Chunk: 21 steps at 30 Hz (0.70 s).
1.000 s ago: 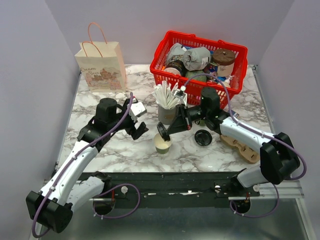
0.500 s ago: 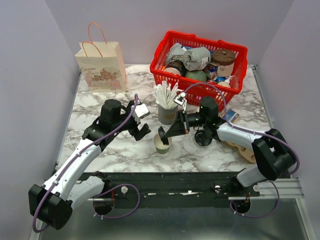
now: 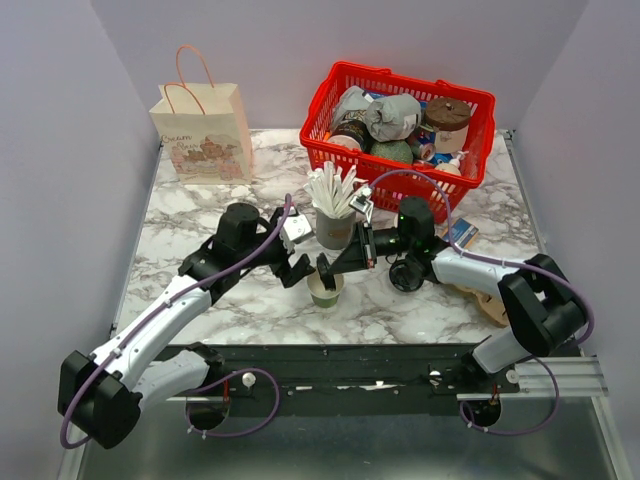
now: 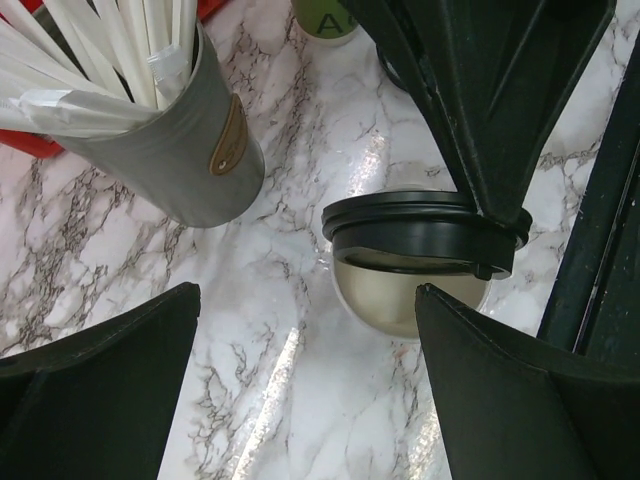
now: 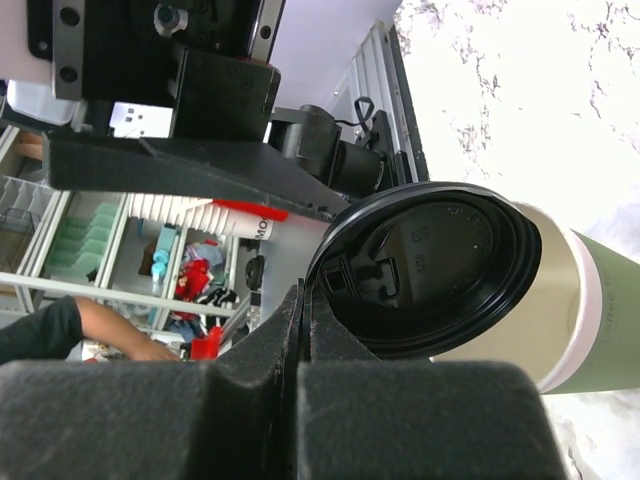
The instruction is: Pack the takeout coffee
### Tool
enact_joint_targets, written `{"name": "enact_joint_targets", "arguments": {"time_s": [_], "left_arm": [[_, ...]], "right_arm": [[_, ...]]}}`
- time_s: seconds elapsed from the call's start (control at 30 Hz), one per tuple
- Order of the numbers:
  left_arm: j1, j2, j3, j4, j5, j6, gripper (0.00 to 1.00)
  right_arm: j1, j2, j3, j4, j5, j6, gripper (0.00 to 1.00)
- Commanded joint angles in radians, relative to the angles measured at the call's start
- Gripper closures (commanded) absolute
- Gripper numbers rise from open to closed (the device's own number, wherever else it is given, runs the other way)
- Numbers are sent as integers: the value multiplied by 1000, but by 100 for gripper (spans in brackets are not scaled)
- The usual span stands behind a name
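The takeout coffee [image 3: 407, 275], a green cup beside a black lid, stands on the marble beside my right arm; its green side shows at the top edge of the left wrist view [image 4: 325, 15]. My right gripper [image 3: 328, 265] [image 5: 305, 290] is shut on the rim of a second black lid [image 5: 430, 270] [image 4: 420, 235]. That lid hangs tilted over the mouth of a lidless green cup [image 3: 325, 292] [image 5: 600, 310] with a pale inside [image 4: 400, 300]. My left gripper [image 3: 300, 265] [image 4: 308, 300] is open just left of that cup, holding nothing.
A grey cup of white sticks [image 3: 333, 225] [image 4: 170, 160] stands right behind the lidless cup. A red basket [image 3: 400, 170] full of items sits at the back right. A paper bag [image 3: 203, 135] stands at the back left. A wooden piece [image 3: 480, 290] lies under my right forearm.
My left arm has swung right, bringing its open gripper up beside the lidless cup. My right gripper has lowered the lid closer over the cup's mouth.
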Motion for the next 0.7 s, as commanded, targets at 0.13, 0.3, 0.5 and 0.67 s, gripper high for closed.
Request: {"name": "enact_joint_targets", "arguments": {"time_s": [0.13,0.3,0.5,0.67], "left_arm": [[-33,23,-7,42,-15,29,4],[-42,37,-4,42,-18,49,4],[-48,48,2,49,-22,52,4],[-54,54,1,55,-21,55,4]], "right_arm": [[-5,23,-8,-2,34,-6,91],[-5,26,1,-55,35,-32,91],[-6,34,6,-68,32,-40,90],[-9,32,18,-130,35,-66,89]]}}
